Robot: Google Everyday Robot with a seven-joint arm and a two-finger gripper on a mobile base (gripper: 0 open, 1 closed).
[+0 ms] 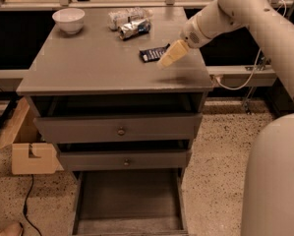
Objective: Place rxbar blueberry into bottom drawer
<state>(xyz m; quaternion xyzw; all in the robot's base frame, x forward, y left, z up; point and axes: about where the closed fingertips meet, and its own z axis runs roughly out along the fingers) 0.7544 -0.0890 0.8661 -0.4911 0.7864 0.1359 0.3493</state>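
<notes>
Gripper ctr-right, just R of rxbar blueberry; foil packets, bowl upper left; bottom drawer open from above.

grey cabinet smack in the middle, speckly terrazzo-looking floor, cardboard box on the floor to its left, black cable trailing nearby, long pale ledge behind with dark space around it, warm dim light, gripper low over the cabinet top's right side
</notes>
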